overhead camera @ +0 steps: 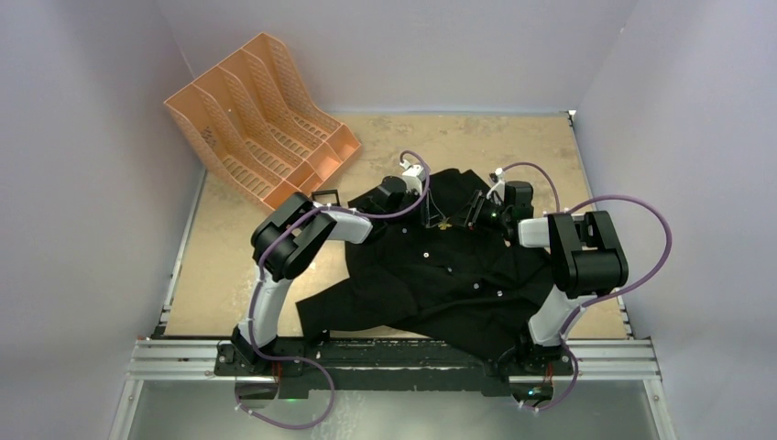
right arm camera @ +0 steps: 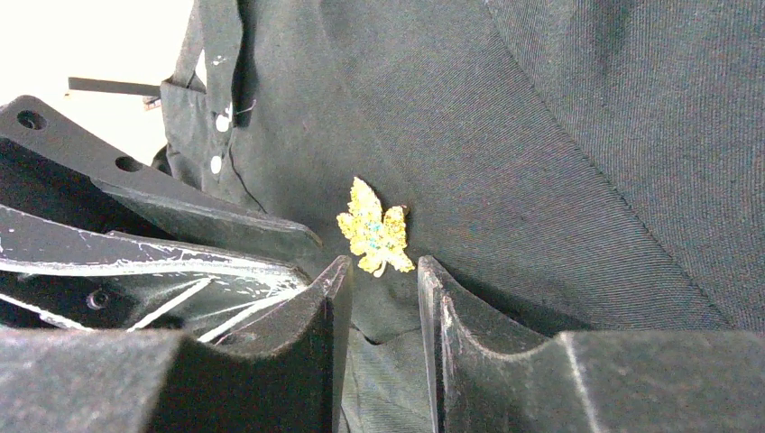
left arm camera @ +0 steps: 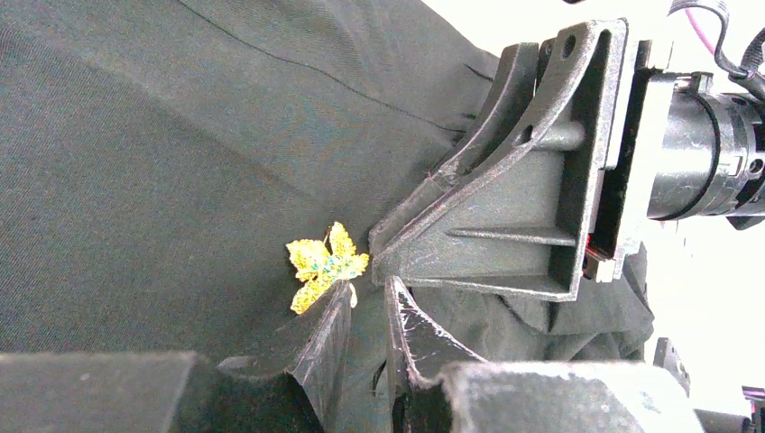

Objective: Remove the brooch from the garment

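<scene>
Approach step: both my grippers converged on brooch (right arm camera: pixel 374 226), pinned on garment (overhead camera: pixel 440 275) mid-frame top view; right gripper (right arm camera: pixel 379 280) slightly open, empty, tips straddling it; left gripper (left arm camera: pixel 368 302) narrow gap, empty; next: close left, right stays still.

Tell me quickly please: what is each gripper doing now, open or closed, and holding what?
Left gripper: slightly open, holding nothing; the brooch lies beside its fingertips.
Right gripper: open, holding nothing; tips just below the brooch on the garment.

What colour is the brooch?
Gold-yellow with small teal flecks; the brooch shows best in the right wrist view.
</scene>
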Robot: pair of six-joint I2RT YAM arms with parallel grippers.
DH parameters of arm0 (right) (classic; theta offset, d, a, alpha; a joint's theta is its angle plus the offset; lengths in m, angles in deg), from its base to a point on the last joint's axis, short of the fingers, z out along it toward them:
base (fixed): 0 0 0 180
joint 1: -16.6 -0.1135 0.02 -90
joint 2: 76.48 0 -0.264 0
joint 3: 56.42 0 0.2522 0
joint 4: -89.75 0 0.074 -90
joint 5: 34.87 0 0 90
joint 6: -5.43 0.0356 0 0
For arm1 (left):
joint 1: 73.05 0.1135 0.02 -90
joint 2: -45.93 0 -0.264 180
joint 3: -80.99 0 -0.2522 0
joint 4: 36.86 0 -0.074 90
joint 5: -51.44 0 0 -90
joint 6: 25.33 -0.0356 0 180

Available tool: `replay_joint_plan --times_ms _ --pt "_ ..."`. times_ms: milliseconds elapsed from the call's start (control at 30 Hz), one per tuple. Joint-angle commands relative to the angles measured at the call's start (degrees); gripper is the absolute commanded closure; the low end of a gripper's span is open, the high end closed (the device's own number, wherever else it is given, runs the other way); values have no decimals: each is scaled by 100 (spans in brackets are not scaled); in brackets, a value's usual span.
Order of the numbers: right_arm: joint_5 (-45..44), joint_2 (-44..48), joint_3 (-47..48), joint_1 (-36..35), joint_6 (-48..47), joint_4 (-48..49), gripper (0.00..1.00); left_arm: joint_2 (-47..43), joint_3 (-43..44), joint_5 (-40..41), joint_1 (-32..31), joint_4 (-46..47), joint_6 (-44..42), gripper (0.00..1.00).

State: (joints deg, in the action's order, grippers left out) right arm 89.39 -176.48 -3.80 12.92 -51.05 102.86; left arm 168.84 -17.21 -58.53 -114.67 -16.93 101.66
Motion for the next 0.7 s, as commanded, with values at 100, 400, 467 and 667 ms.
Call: replay_joint_plan --times_ms 100,400,467,667 --pt "-70 -150 -17 17 -95 -60 63 330 275 19 126 241 74 81" --pt "-43 -127 -18 17 -108 -111 63 496 190 34 160 243 113 81" --pt "-34 -111 -26 17 -113 -100 63 506 141 45 164 283 144 82" --pt "93 -173 -11 17 -114 4 67 544 95 41 172 335 182 82"
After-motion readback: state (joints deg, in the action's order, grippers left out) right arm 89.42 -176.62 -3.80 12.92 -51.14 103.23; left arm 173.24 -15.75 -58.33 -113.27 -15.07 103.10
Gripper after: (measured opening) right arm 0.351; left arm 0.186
